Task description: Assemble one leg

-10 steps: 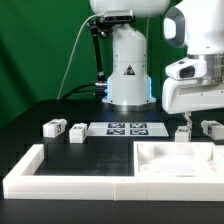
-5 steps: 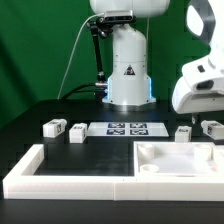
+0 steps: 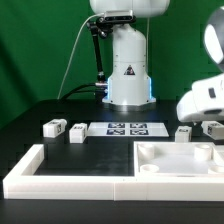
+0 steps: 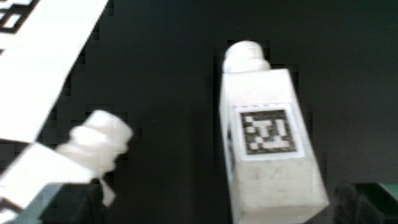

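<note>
Two legs lie at the exterior view's right, one [image 3: 183, 133] nearer the middle and one [image 3: 213, 128] at the edge. My gripper's white hand [image 3: 203, 100] hangs low just above them, and its fingers are hidden there. In the wrist view a leg with a square tag [image 4: 267, 125] lies lengthwise, its peg end pointing away. My gripper [image 4: 222, 205] is open, with the dark fingertips [image 4: 377, 200] on either side of that leg's near end, not touching it. A second leg [image 4: 80, 155] lies tilted beside it.
Two more legs [image 3: 53, 127] [image 3: 76, 132] lie at the exterior view's left. The marker board [image 3: 127, 128] lies in front of the robot base. The large white square part [image 3: 175, 160] and the long L-shaped rail [image 3: 60, 178] lie in front. A white tagged surface [image 4: 45, 50] shows in the wrist view.
The hand has turned, staying just over the right-hand legs. No part has moved.
</note>
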